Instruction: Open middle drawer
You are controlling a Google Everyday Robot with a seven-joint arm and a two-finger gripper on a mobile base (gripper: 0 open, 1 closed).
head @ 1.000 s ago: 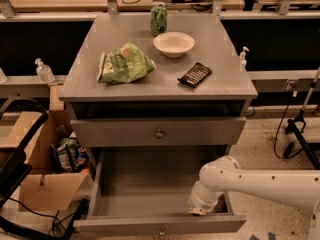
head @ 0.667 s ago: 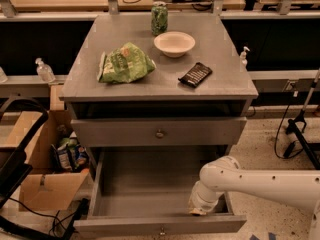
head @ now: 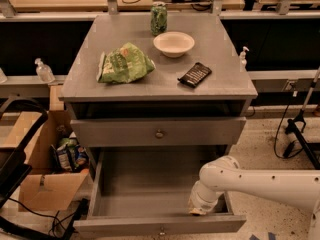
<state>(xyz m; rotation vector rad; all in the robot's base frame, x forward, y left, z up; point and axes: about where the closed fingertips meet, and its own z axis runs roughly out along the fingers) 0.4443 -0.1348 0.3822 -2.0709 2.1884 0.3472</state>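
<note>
The top drawer (head: pixel 158 132) is a wide grey front with a small round metal knob (head: pixel 159 133) at its centre, and it sits under the cabinet top. Above it is a dark, shallow gap. Below it, the middle drawer (head: pixel 100 184) is pulled far out and looks bare inside. My white arm (head: pixel 260 181) comes in from the right and bends down into that middle drawer. My gripper (head: pixel 196 211) is at the drawer's front right corner, below and to the right of the top drawer's knob, mostly hidden behind the wrist.
On the cabinet top (head: pixel 125 86) lie a green chip bag (head: pixel 122 64), a white bowl (head: pixel 173 43), a green can (head: pixel 158 18) and a dark snack packet (head: pixel 194 74). A cardboard box (head: pixel 37 179) with clutter stands on the left. A black stand (head: pixel 300 129) is on the right.
</note>
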